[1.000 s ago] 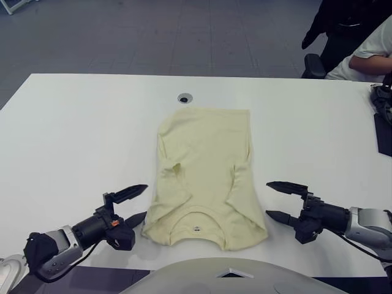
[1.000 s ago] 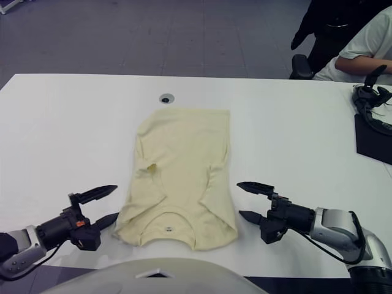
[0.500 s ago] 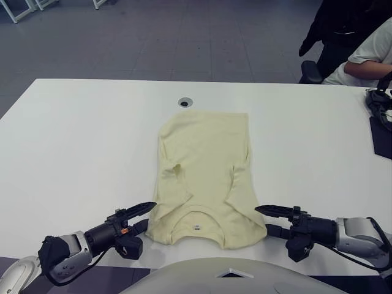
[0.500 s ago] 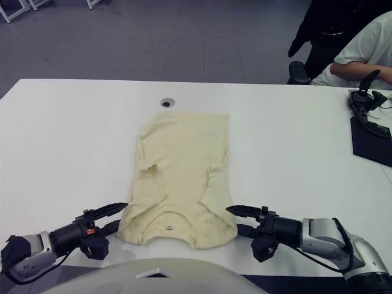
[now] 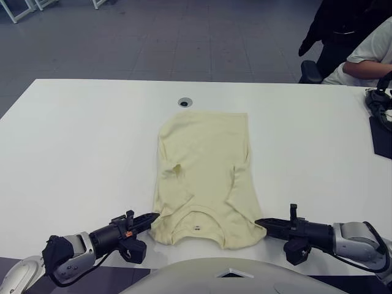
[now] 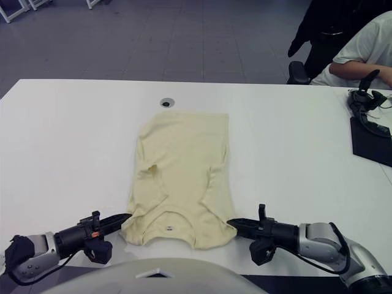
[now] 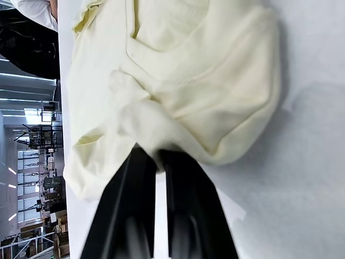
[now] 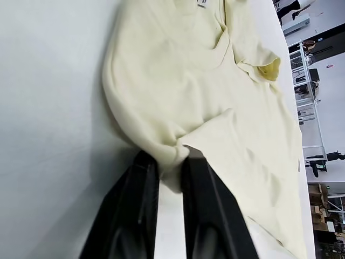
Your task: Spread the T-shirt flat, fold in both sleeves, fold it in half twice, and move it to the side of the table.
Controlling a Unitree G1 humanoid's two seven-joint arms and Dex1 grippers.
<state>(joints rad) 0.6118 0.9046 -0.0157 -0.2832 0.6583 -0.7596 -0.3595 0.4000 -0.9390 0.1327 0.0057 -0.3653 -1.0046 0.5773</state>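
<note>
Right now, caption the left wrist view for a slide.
Black fingers pinch a corner of the yellow T-shirt on the table.

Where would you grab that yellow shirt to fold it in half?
By its two near corners, beside the collar, coming in low from either side. The shirt lies flat, so only edges can be pinched; the left end effector and right end effector grip there.
</note>
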